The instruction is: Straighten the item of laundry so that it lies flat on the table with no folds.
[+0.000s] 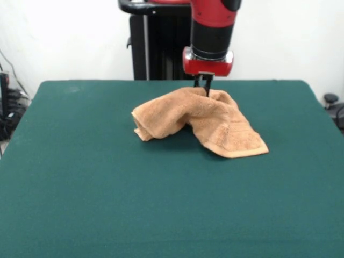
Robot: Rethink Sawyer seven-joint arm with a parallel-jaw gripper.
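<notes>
The item of laundry, an orange-tan terry towel, lies crumpled a little beyond the middle of the green table. It rises to a peak at its far side. One bunched end hangs down to the left and a flatter corner spreads toward the front right. My gripper comes straight down from the red and black arm onto that peak. Its dark fingers stand close together, pinching the cloth at the top. The towel's underside and far edge are hidden.
Green cloth stretches wide on every side of the towel. Beyond the table's left edge sit dark cables and gear. A black round object shows past the right edge.
</notes>
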